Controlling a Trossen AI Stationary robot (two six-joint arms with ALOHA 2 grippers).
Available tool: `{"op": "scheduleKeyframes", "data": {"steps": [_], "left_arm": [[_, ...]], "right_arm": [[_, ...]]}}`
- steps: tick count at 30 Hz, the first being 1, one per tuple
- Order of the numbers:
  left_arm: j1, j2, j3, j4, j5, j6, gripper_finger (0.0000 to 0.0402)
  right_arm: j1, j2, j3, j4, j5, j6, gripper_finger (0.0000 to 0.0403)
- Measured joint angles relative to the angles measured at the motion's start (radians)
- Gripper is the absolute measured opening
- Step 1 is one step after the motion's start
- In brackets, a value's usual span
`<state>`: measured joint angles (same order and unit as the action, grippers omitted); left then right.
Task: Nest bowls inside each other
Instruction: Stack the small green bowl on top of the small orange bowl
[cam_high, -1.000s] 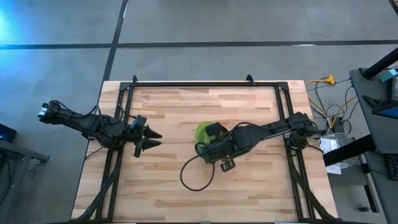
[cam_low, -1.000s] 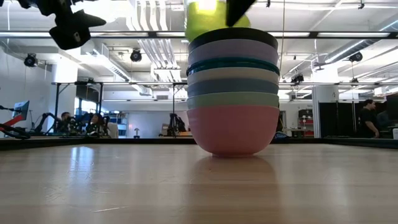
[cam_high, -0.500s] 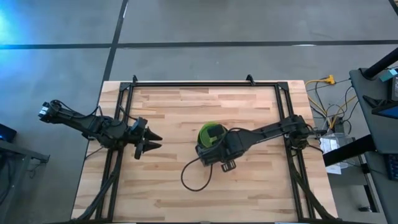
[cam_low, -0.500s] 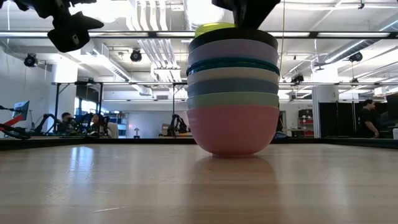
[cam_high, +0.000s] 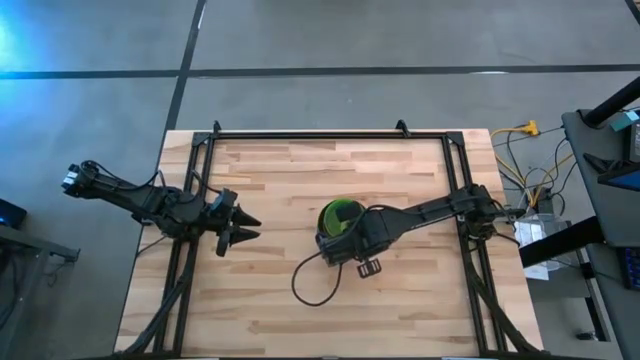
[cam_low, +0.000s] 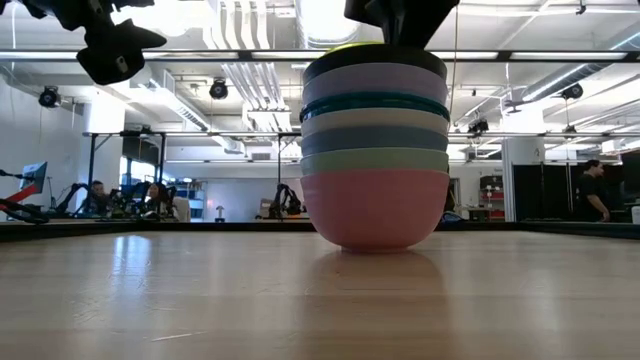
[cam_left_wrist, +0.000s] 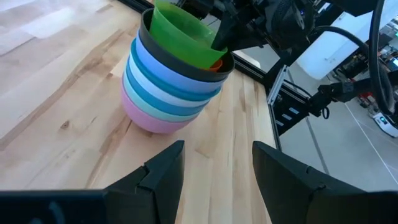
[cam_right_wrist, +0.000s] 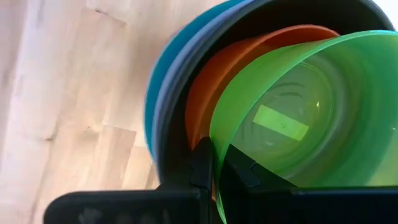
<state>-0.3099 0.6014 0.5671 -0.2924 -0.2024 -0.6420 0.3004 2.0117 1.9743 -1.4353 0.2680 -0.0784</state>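
Since a second ago: lime bowl (cam_left_wrist: 184, 32) lowered into stack (cam_low: 375, 150) mid-tabletop (cam_high: 280, 180), tilted on orange bowl (cam_right_wrist: 249, 68). Right gripper (cam_right_wrist: 214, 163) jaws clamped on rim; left gripper (cam_high: 245, 226) jaws apart, idle. Risk: release while tilted leaves bowl unseated.

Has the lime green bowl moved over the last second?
Yes. The lime green bowl, pinched by the right gripper, has come down into the stack of bowls; in the low view it now barely clears the black rim.
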Motion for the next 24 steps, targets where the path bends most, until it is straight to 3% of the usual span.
{"op": "scheduleKeyframes", "data": {"steps": [10, 19, 24], "left_arm": [[0.000, 0.000, -0.001, 0.000, -0.001, 0.001, 0.0173], [0.000, 0.000, -0.001, 0.000, -0.004, -0.006, 0.0173], [0.000, 0.000, -0.001, 0.000, -0.006, -0.006, 0.0173]], "right_arm": [[-0.020, 0.000, -0.002, 0.015, -0.107, 0.052, 0.0022], [-0.020, -0.018, 0.005, 0.032, -0.110, 0.069, 0.0070], [-0.025, -0.064, 0.019, 0.040, -0.110, 0.083, 0.0073]]}}
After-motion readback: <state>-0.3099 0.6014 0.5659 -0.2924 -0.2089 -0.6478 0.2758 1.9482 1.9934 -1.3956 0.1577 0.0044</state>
